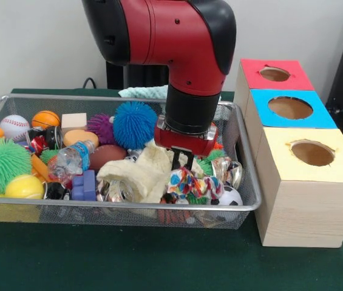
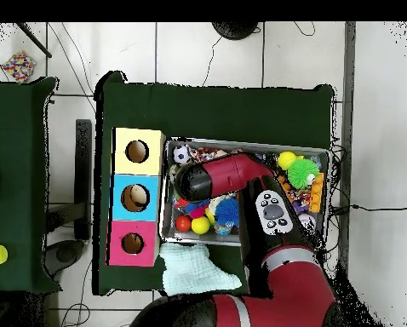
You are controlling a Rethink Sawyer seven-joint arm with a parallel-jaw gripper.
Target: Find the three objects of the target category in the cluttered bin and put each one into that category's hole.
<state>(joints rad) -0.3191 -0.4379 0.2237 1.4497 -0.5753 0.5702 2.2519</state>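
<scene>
Over the wire bin (image 1: 244, 200), the arm reaches straight down, its end effector (image 1: 175, 162) among the clutter. A multicoloured toy (image 1: 186, 182) lies right at its fingertips. Its fingers are only slightly spread.

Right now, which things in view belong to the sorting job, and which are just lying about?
Part of the job:
- wire bin of mixed clutter
- box with three holes: red top, blue top, yellow top
- end effector, down among the clutter

Lying about:
- pale green cloth on the table beside the bin
- second table to the side
</scene>
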